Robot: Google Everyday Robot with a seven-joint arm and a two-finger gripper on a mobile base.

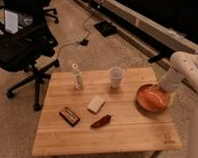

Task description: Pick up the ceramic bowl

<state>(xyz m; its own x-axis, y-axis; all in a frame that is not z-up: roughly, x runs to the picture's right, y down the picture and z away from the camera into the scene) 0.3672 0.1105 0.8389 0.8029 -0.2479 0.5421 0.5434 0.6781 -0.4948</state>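
Your gripper [162,89] is at the far right side of the wooden table [105,135], down at the back right rim of the ceramic bowl [152,98]. The white arm [178,72] comes in from the right edge and angles down to that rim. Fingers are spread wide, not clamped on anything you can make out; whether they touch the rim, you can't tell. The bowl sits flat on the table near its right edge, orange-red inside facing up.

Left of the bowl, near the back edge, you have a translucent white cup [116,76] standing upright, apart from the bowl. Further left stands a small white bottle [77,76], upright too. Toward the middle lies a pale flat block [96,103]. In front of it lies a dark red chili-shaped item [101,121], and to its left a small dark packet [69,115]. A black office chair [21,47] stands on the floor behind the table's left corner.
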